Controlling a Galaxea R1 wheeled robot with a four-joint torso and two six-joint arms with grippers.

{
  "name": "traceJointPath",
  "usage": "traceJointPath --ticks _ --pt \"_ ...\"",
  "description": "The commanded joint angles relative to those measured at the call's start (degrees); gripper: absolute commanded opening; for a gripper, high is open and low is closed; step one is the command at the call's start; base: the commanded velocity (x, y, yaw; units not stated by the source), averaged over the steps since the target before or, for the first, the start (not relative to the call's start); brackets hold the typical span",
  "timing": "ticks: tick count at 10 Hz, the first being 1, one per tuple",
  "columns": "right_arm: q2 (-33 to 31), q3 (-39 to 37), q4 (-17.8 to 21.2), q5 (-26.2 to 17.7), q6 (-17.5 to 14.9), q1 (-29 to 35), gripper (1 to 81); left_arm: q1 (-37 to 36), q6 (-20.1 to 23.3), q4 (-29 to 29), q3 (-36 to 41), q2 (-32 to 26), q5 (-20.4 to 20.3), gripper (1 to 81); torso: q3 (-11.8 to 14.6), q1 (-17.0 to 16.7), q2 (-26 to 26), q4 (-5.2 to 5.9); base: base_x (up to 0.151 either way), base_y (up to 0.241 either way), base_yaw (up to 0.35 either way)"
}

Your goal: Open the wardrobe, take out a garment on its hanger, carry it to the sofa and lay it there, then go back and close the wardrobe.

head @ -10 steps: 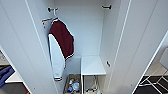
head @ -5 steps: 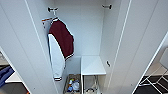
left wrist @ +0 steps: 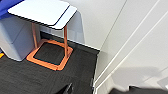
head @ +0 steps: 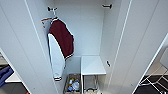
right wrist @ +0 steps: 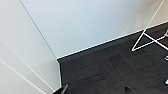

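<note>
The wardrobe stands in front of me with both white doors swung wide, the left door and the right door framing its white inside. A maroon jacket with white sleeves hangs from a hook at the upper left. Beside it a brownish hanger end and a pale strip of cloth peek out by the wardrobe's left wall; I cannot tell whether that is the garment. My left gripper is moving high above dark carpet by the left door, open and empty. My right gripper is open and empty near the right door.
Inside the wardrobe are a low white shelf and a basket of small items on the floor. A side table with an orange frame and a pale bin stand left of the wardrobe. White wire legs stand to the right.
</note>
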Motion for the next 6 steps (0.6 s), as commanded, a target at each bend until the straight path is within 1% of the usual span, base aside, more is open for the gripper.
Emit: traceJointPath --ticks 1,2,3,4,5,6 --pt "-6.7 1.5 0.4 -3.3 11.3 13.2 81.1 -13.8 -10.3 0.9 -0.3 -5.9 4.0 81.1 0.0 0.0 0.0 0.00 0.000 0.000 0.000" --pt "-6.7 3.8 0.4 -3.3 14.1 14.7 81.1 -17.6 -12.1 0.9 2.1 -5.7 5.0 81.1 0.0 0.0 0.0 0.00 0.000 0.000 0.000" --pt "-6.3 6.6 0.5 -3.1 18.4 15.9 81.1 -21.6 -12.9 0.9 6.3 -4.9 8.2 81.1 0.0 0.0 0.0 0.00 0.000 0.000 0.000" --pt "-6.0 9.0 0.5 -3.0 21.0 17.2 81.1 -25.1 -14.3 0.7 8.8 -4.1 9.7 81.1 0.0 0.0 0.0 0.00 0.000 0.000 0.000" --pt "-5.6 11.5 0.6 -2.9 22.8 18.3 81.1 -27.8 -16.6 0.7 10.7 -2.9 10.3 81.1 0.0 0.0 0.1 0.00 0.000 0.000 0.000" --pt "-4.2 14.9 0.6 -2.9 25.6 19.3 81.1 -30.4 -17.7 0.6 12.2 0.3 12.6 81.1 0.0 0.0 0.1 0.00 0.000 0.000 0.000"
